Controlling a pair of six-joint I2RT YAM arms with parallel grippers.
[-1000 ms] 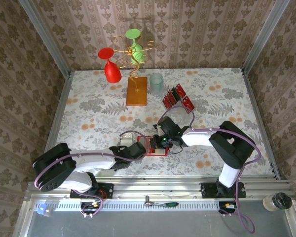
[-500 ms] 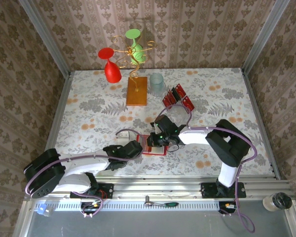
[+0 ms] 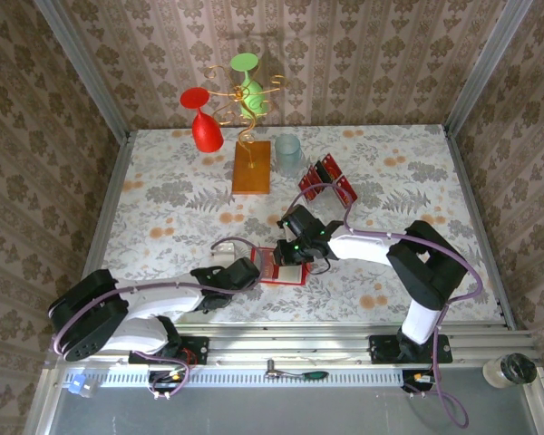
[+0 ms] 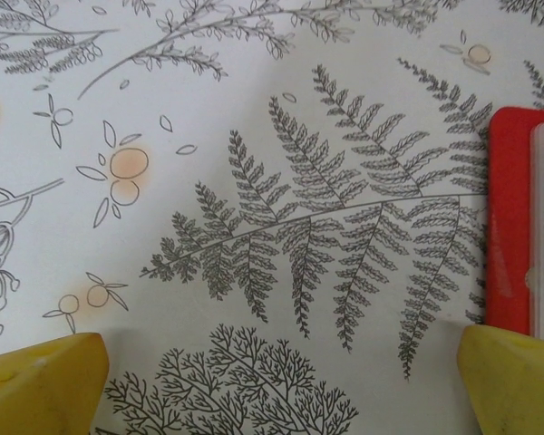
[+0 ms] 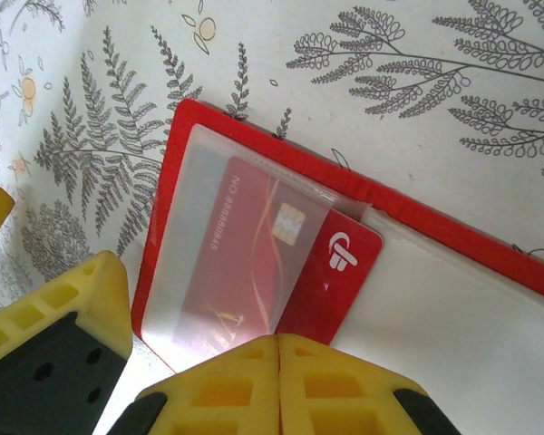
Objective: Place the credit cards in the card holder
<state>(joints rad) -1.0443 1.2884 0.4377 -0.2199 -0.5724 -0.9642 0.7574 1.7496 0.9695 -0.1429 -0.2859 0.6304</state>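
The card holder lies open on the floral tablecloth, its red border framing a translucent pocket. One red credit card is slid partway under that pocket, logo end sticking out. My right gripper is shut, fingertips pressed together over the card's near edge, which they hide; it sits at the holder's right side. My left gripper is open wide above bare cloth, just left of the holder's edge. Its yellow fingers also appear in the right wrist view. More credit cards stand on a clear stand behind.
A wire rack on an orange wooden base holds a red glass and a green glass at the back. A clear tumbler stands beside it. Patterned walls enclose the table on three sides.
My left gripper has drawn back a little to the left. My right gripper has risen a little over the holder.
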